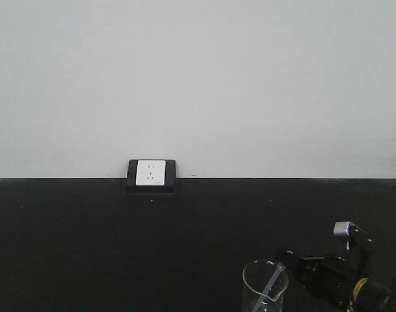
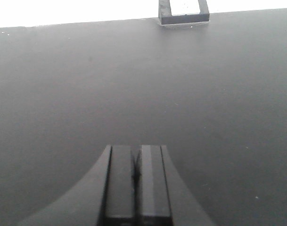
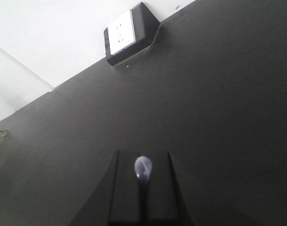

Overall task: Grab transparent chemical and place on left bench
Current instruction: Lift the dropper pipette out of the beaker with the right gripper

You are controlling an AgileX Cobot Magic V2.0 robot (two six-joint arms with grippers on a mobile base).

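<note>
Where right gripper (image 3: pixel 143 156) reaches (low), it pinches pipette (image 3: pixel 143 169).

One beaker (image 1: pixel 256 289), one pipette (image 3: pixel 143 168) (clear), one socket (image 1: pixel 151 173).

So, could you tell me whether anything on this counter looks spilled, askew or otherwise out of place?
Nothing stands out: the black counter looks dry and unmarked, the beaker stands upright, and the clear pipette is simply pinched at its bulb by the right gripper.
</note>
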